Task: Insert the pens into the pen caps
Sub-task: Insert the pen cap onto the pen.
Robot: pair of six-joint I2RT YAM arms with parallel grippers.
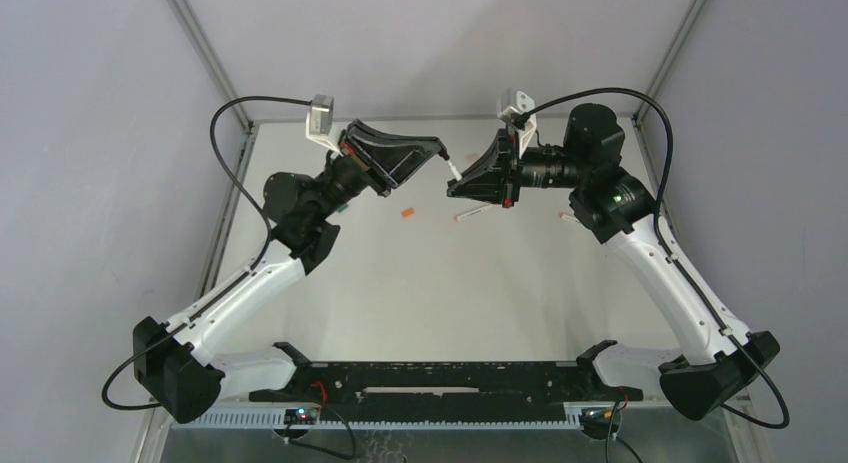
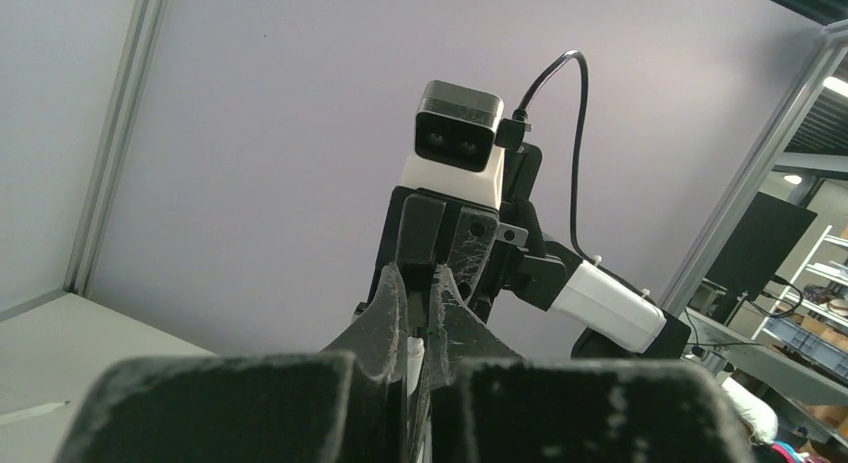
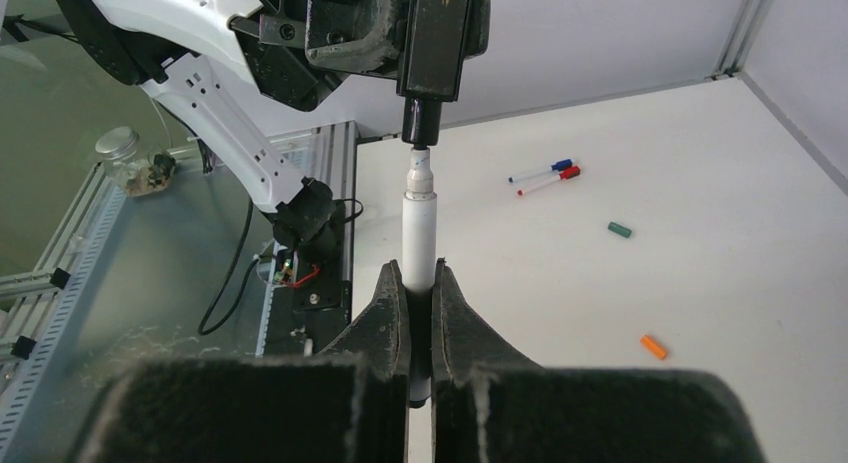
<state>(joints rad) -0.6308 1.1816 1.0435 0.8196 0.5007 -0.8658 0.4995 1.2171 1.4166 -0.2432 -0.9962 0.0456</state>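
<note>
Lab: aluminium frame, storage shelves

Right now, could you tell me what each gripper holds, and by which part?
Right gripper: white pen, by its barrel. Left gripper: black cap, by its closed end.

The top camera is looking down from high behind the bases, taking in the whole table and both arms. The left wrist camera is peering right and upward, tight along the left gripper; the right wrist camera is staring back left and downward along the right gripper. All three are sharing that far-middle meeting spot.
</note>
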